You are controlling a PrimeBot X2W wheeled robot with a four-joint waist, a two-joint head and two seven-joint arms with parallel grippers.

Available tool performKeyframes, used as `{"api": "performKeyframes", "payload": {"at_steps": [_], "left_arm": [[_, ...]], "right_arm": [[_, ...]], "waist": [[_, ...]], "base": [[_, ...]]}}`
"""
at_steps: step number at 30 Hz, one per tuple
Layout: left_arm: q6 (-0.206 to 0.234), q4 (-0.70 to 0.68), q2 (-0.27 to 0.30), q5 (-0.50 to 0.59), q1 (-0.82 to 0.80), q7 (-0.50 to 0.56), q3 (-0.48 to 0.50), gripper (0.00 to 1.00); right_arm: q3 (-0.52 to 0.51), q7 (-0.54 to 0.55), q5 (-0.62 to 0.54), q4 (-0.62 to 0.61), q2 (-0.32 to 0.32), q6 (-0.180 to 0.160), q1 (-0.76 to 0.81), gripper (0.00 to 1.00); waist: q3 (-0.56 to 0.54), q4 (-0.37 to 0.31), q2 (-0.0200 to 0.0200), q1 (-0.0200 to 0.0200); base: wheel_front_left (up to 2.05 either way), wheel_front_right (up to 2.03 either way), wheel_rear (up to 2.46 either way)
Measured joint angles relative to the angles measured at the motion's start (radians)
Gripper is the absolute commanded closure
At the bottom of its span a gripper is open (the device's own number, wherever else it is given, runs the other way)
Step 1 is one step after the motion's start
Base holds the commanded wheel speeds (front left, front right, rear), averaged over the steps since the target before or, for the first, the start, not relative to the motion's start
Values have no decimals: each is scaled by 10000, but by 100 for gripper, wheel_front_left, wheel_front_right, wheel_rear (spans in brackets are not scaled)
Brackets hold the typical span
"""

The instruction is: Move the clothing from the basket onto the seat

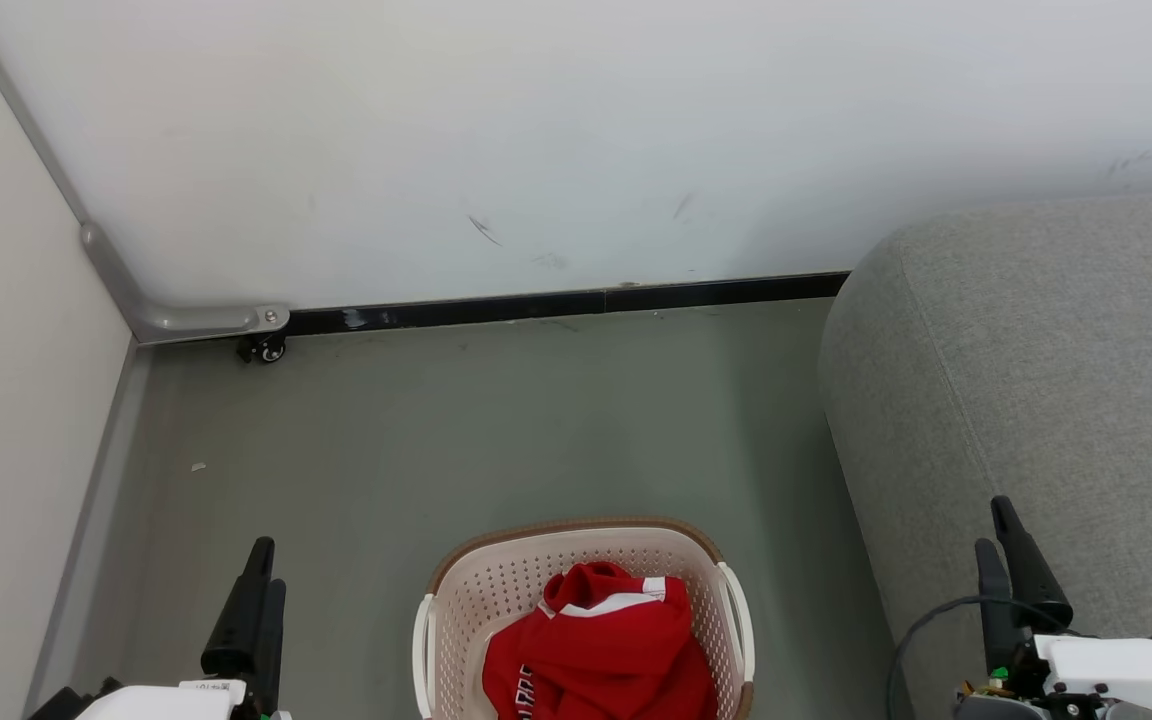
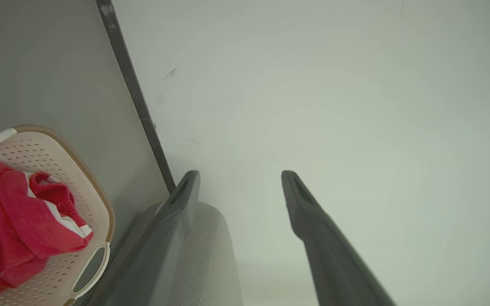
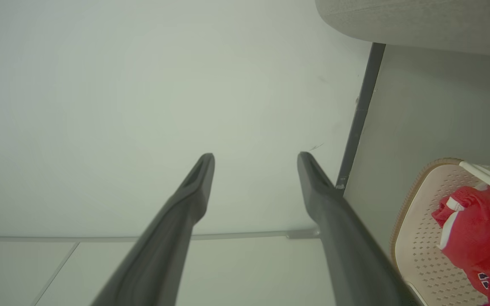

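Between the left gripper (image 1: 268,565) and right gripper (image 1: 992,522), clothing (image 1: 601,650) was heaped in the basket (image 1: 506,585) on the floor (image 1: 496,430), beside the seat (image 1: 1036,350); both grippers were spread wide, nothing held.

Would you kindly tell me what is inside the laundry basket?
Crumpled red clothing with white trim lies in the basket. The fabric covers most of the basket's bottom, so whatever lies beneath it cannot be seen.
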Motion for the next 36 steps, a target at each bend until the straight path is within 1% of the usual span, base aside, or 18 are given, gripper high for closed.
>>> {"api": "performKeyframes", "payload": {"at_steps": [4,7,18,23,28,30,36], "left_arm": [[0,-98,12,378,0,-148,-75,0],[0,-192,27,779,0,-236,-109,0],[48,-650,42,2236,0,-660,-115,0],[138,-874,48,3099,-1,-846,-221,0],[167,-1074,59,4077,-1,-1022,-320,0],[255,-1145,69,4458,-1,-1104,-380,0],[355,-1283,155,5879,-1,-1294,-713,0]], "right_arm": [[134,-130,-422,-13,-8,0,-1,0],[198,-224,-765,-17,-17,0,-2,0],[453,-621,-2228,-33,-54,0,-67,0],[474,-775,-3062,-42,-88,0,-215,0],[527,-972,-3942,-59,-94,0,-244,0],[575,-1034,-4309,-59,-98,0,-247,0],[711,-1229,-5352,-36,-100,0,-260,0]], "waist": [[-7,0,0,13],[-16,0,0,35],[-84,14,0,136],[-109,19,0,163],[-122,22,0,168],[-125,23,0,167],[-131,27,0,127]], "base": [[0,0,0],[0,0,0],[0,0,0],[0,0,0],[0,0,0],[0,0,0],[0,0,0]]}}
